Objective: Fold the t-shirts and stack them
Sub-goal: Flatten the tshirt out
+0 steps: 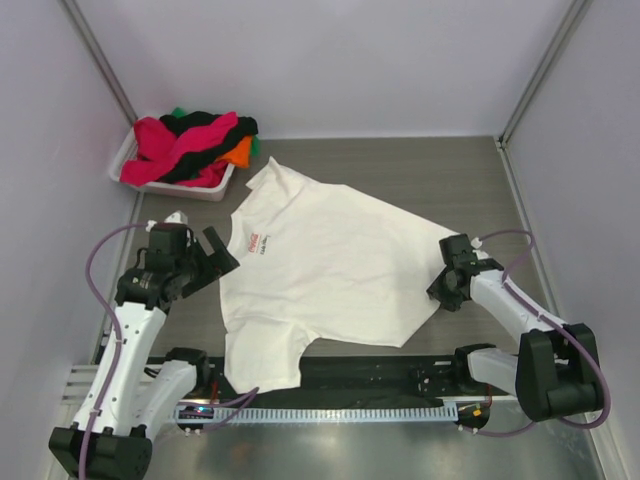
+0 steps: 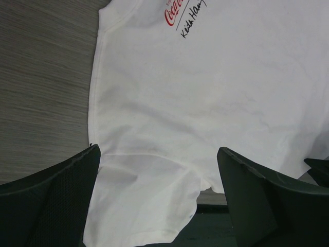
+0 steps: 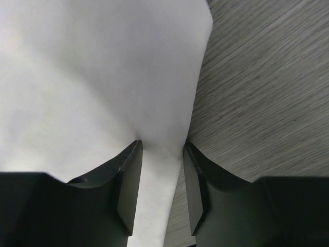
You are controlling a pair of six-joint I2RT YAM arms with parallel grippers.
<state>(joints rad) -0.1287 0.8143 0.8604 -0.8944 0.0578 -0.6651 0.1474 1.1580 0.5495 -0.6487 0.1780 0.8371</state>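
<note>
A white t-shirt (image 1: 330, 265) with a small red Coca-Cola chest print (image 1: 253, 241) lies spread flat on the table. One sleeve hangs over the front edge. My left gripper (image 1: 218, 255) is open and hovers over the shirt's left side; in the left wrist view (image 2: 158, 150) the wide jaws frame the sleeve (image 2: 149, 206). My right gripper (image 1: 440, 285) is at the shirt's right corner. In the right wrist view (image 3: 162, 146) its jaws stand narrowly apart astride the shirt's edge (image 3: 154, 195), with table showing beside the cloth. Pink (image 1: 165, 150), black (image 1: 215, 125), orange (image 1: 238, 152) and green (image 1: 178, 112) tees lie piled at the back left.
The piled tees sit in a small white bin (image 1: 178, 188) in the back left corner. Walls close in the table on the left, back and right. A black strip (image 1: 360, 375) and a metal rail (image 1: 330, 412) run along the front edge between the arm bases.
</note>
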